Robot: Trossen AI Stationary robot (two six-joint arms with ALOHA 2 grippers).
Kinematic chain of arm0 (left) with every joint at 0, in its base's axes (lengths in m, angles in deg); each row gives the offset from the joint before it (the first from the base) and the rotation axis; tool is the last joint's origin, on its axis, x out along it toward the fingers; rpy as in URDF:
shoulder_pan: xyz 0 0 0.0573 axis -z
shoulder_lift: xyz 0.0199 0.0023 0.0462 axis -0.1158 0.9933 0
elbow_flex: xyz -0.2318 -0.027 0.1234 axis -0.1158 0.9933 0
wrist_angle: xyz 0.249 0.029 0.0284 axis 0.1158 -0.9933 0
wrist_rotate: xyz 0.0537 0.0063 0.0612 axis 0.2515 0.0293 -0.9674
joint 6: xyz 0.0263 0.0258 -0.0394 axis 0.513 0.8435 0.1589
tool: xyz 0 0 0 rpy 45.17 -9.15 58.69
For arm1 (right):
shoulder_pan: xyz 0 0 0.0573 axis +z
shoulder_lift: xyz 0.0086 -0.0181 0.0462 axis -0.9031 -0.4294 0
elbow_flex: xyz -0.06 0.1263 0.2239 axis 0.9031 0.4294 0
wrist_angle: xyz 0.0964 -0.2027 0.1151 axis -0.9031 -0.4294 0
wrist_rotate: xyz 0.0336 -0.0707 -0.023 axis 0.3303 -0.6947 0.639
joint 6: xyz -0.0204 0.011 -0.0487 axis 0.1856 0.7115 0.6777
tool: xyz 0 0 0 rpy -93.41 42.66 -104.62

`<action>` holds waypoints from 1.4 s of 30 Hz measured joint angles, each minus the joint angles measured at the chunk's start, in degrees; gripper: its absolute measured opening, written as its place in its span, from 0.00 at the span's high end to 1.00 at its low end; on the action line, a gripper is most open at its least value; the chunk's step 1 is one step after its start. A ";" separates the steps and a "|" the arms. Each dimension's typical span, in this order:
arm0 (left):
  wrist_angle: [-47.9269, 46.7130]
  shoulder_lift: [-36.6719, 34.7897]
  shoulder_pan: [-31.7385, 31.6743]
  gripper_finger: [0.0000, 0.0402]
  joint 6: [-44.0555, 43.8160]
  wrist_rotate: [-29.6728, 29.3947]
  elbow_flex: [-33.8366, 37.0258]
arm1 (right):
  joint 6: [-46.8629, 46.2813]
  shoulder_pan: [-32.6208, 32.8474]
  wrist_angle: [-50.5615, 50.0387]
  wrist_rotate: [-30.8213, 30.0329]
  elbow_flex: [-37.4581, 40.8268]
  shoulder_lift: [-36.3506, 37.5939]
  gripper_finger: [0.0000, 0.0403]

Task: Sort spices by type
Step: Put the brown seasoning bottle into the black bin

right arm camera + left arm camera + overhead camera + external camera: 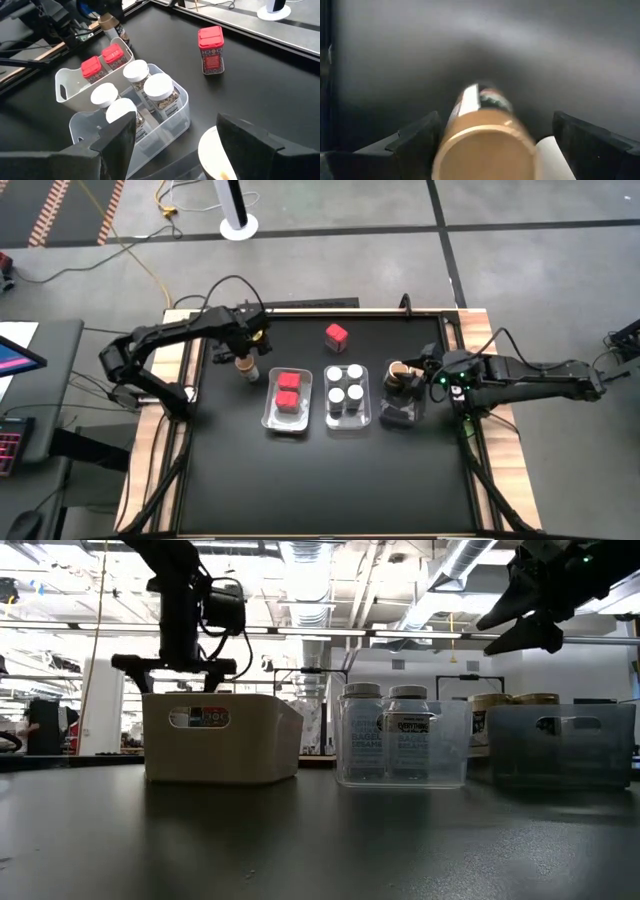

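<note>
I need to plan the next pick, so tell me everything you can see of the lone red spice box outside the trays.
The red spice box stands upright on the black table, alone at the far side beyond the trays. It has a red squarish flip-top lid with a moulded outline and a dark patterned body bearing a red label panel, seemingly plastic. The lid is shut. Nothing touches it except the table; neither claw is near it.

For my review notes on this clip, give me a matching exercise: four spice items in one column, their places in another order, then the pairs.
Items:
1. Lone red spice box
2. Two red-lidded boxes
3. Four white-lidded jars
4. Tan-lidded jar

Places:
A. In the middle clear tray
B. Between the open left pincer fingers
C. In the white tray
D. Alone on the black tabletop, outside any tray

Pairs: 1-D, 2-C, 3-A, 4-B
</note>
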 joint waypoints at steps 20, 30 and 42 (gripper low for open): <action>1.20 -0.03 1.16 0.15 -6.86 4.28 3.71 | 0.00 0.00 -0.08 1.42 0.00 -0.01 0.25; 0.73 -0.05 1.15 0.33 -6.59 5.64 3.69 | 0.00 0.00 -0.86 1.44 0.00 0.00 0.25; 0.39 -0.05 0.94 0.31 29.78 7.48 3.69 | -0.02 -0.01 -0.82 1.46 0.00 0.00 0.25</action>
